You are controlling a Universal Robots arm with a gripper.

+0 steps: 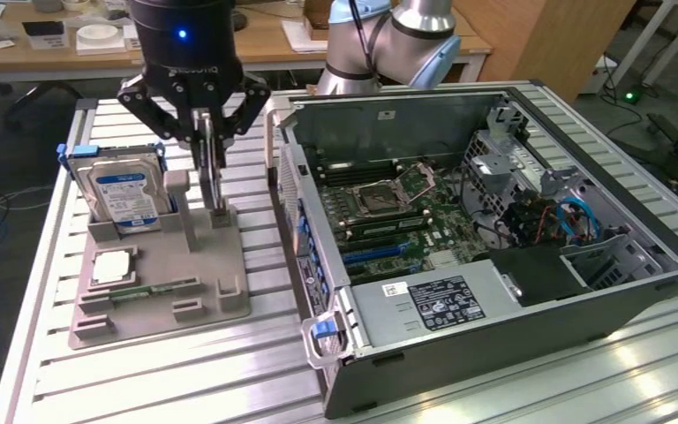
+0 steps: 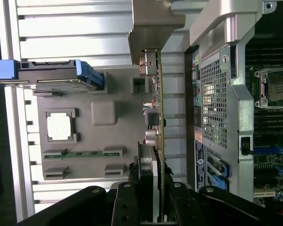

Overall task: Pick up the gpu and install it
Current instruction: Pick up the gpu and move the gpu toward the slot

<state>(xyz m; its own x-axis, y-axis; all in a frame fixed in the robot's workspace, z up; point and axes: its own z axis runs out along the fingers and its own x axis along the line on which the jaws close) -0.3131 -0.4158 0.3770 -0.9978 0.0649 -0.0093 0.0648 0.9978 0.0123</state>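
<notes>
1. While the gripper [image 1: 207,157] hangs over the gray holder [image 1: 139,309] on the slatted metal table [image 1: 198,380], its jaws pinch the upper part of the gpu [image 1: 211,181] from both sides.
2. Standing upright on its long edge, the gpu reaches down to a slot post of the holder. Whether it rests in the slot or is raised just clear of it cannot be told.
3. Seen from the wrist view, the gpu [image 2: 156,108] appears edge-on as a thin line with silvery connectors, running in between the fingers of the gripper [image 2: 151,174].
4. A hard drive [image 1: 124,190] with a blue-and-white label stands upright in the holder, apart from the gpu on the exterior view's left.
5. A processor chip [image 1: 112,265] lies flat in the holder, and a green memory stick [image 1: 156,288] stands on its long edge in the holder's slots.
6. An open computer case [image 1: 621,291] lies on its side just beside the holder, on the exterior view's right, with its motherboard [image 1: 398,221] exposed.
</notes>
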